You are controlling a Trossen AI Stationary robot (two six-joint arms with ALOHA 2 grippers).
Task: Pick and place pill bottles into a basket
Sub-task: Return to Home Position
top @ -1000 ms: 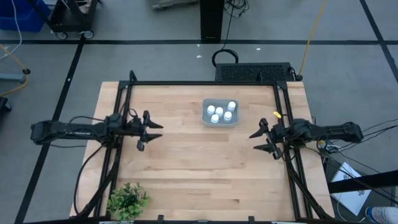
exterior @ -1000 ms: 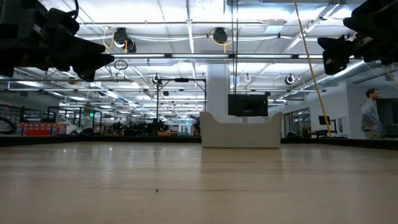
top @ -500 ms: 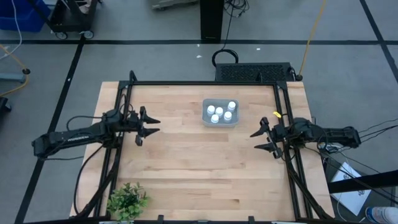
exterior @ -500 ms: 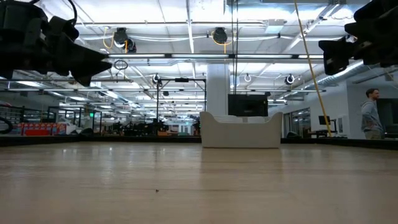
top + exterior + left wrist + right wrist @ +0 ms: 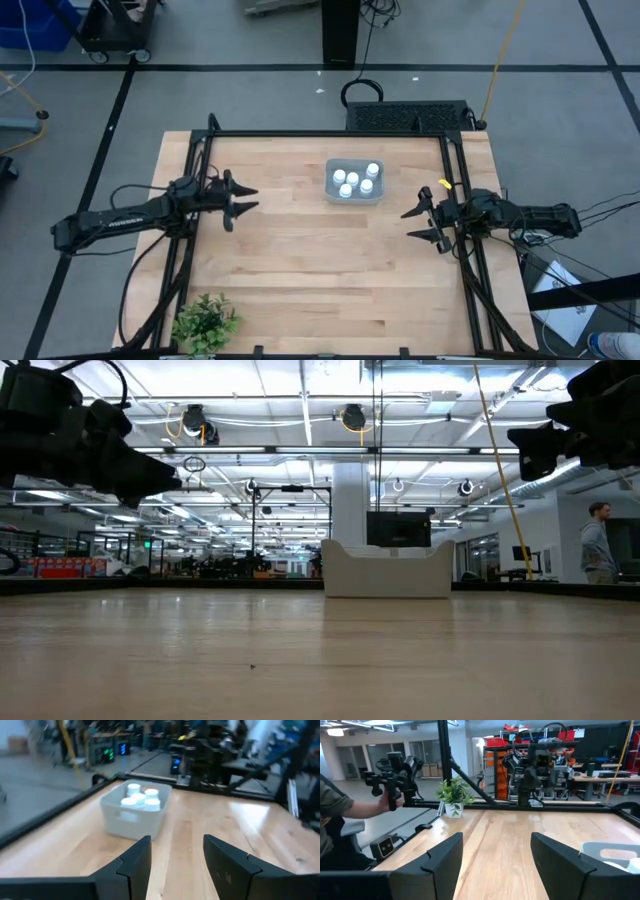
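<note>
The basket (image 5: 355, 199), a shallow translucent grey-blue tray, sits on the wooden table toward the far side, a little right of the middle. Several white pill bottles (image 5: 353, 179) stand upright inside it, also in the left wrist view (image 5: 140, 800). My left gripper (image 5: 246, 199) hovers above the table to the left of the basket, open, pointing toward the basket (image 5: 131, 822), with nothing between its fingers (image 5: 176, 842). My right gripper (image 5: 412, 224) hovers to the right of and nearer than the basket, open and empty (image 5: 496, 837). The basket's edge (image 5: 610, 851) shows at the side of the right wrist view.
A small green potted plant (image 5: 205, 322) stands at the table's near left corner. A black metal frame (image 5: 330, 134) runs round the table's edges. Bare wood lies between the two grippers. A person's arm (image 5: 355, 809) shows beyond the table.
My left arm has swung so that its gripper has gone a little toward the table's far edge and now points more toward the basket. Its fingers stay open. The basket and bottles have not moved.
</note>
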